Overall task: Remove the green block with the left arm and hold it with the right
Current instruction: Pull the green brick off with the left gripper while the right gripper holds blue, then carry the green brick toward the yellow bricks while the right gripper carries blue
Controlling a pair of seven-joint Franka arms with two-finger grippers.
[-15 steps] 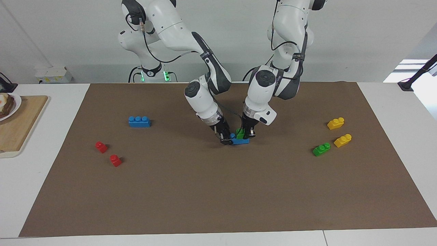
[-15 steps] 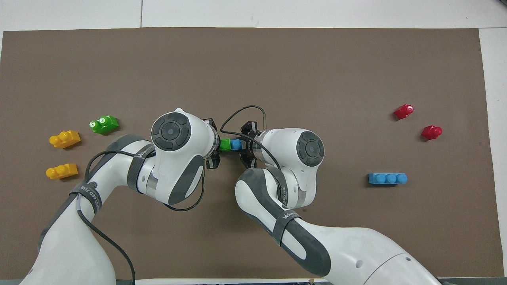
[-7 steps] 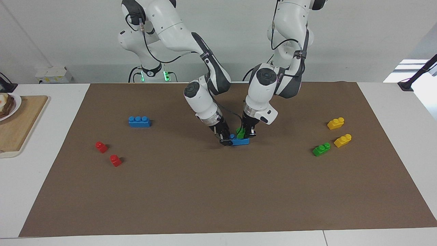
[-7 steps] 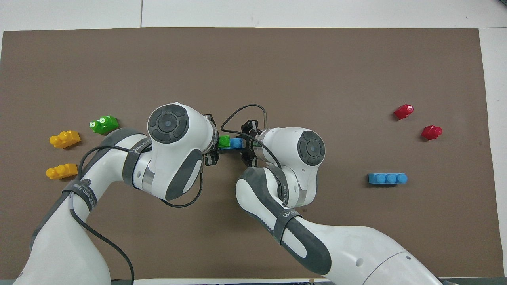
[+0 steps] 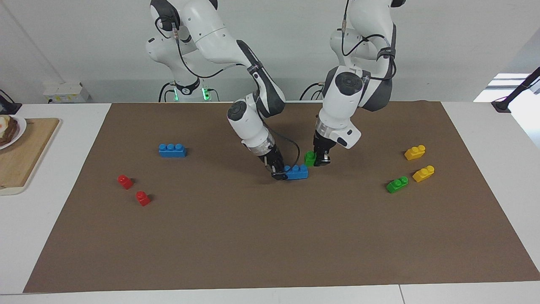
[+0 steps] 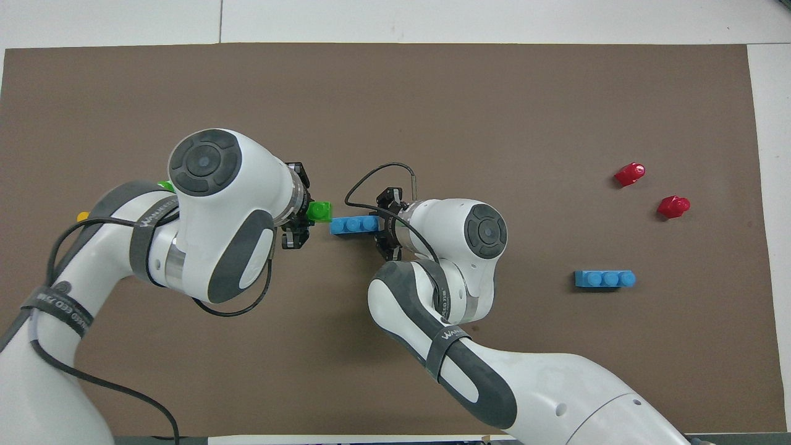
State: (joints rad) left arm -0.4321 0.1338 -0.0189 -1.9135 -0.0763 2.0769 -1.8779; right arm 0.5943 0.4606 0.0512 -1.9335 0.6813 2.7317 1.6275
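Observation:
My left gripper (image 5: 319, 160) is shut on the green block (image 5: 310, 158), a small two-stud brick. It holds the block well above the mat, apart from the blue three-stud brick (image 5: 297, 172) and toward the left arm's end. In the overhead view the green block (image 6: 320, 211) sticks out of the left gripper (image 6: 298, 213) beside the blue brick (image 6: 353, 225). My right gripper (image 5: 276, 172) is shut on the end of that blue brick and holds it down on the brown mat (image 5: 270, 236); it also shows in the overhead view (image 6: 385, 225).
A second green block (image 5: 397, 184) and two yellow bricks (image 5: 414, 152) (image 5: 423, 173) lie toward the left arm's end. Another blue brick (image 5: 172, 150) and two red pieces (image 5: 125, 181) (image 5: 143, 198) lie toward the right arm's end. A wooden board (image 5: 21, 156) sits off the mat.
The left gripper has pulled the green block off the blue brick, lifting it up and toward the left arm's end. The right gripper has kept the blue brick in place.

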